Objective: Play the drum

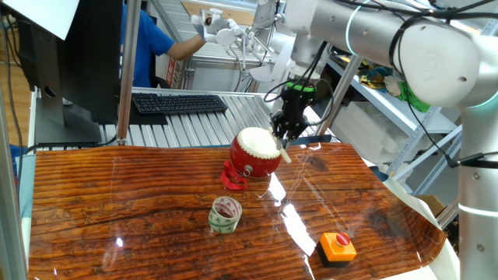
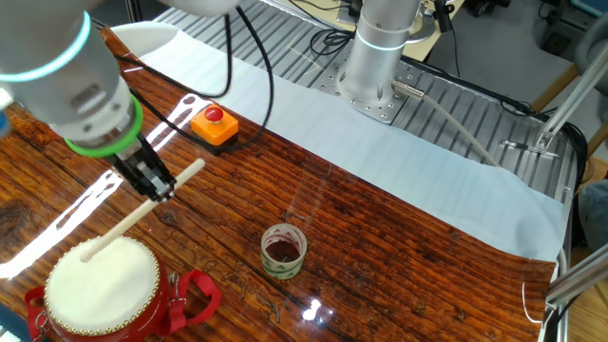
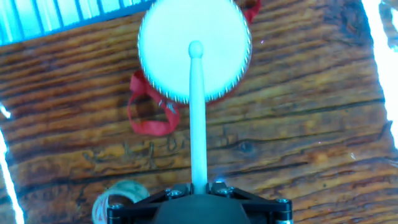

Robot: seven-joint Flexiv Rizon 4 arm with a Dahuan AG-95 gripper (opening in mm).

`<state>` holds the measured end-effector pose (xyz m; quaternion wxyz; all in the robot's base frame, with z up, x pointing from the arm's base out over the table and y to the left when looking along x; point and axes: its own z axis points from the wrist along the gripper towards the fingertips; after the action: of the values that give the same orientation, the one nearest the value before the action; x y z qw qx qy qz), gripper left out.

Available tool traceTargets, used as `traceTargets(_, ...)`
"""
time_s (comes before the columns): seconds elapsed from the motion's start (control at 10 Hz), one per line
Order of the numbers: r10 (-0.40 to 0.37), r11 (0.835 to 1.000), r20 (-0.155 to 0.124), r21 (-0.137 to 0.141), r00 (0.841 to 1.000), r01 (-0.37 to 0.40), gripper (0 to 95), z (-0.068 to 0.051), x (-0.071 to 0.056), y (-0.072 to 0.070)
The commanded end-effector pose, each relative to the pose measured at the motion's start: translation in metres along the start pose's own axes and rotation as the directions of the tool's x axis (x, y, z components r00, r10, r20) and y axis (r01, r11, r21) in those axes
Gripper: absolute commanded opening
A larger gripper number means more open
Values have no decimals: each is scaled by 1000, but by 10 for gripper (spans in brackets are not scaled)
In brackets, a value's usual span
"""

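Now jaws pinch a drumstick (image 3: pixel 198 118), tip over the drum (image 3: pixel 194 53) head.

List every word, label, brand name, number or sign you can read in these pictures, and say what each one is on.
None can be read.
Tape roll: pattern on its green-rimmed band, too small to make out.
Keyboard: key legends too small to read.
Orange push button: no marking visible.
Drum, and drumstick held in the tool: plain, no text.

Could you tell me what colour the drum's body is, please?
Red; the drum shows it best in one fixed view.
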<state>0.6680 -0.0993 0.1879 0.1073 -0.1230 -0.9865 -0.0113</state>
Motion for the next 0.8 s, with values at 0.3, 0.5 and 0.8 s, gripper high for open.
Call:
traceTargets(0.3,-3,1000,-13,0,1000,3,0,43,-26,19)
traceTargets(0.5,0,1000,-16,7,1000,0,0,48,-28,21)
traceTargets(0.8,2,1000,-38,10,999,-2,0,1,-5,11)
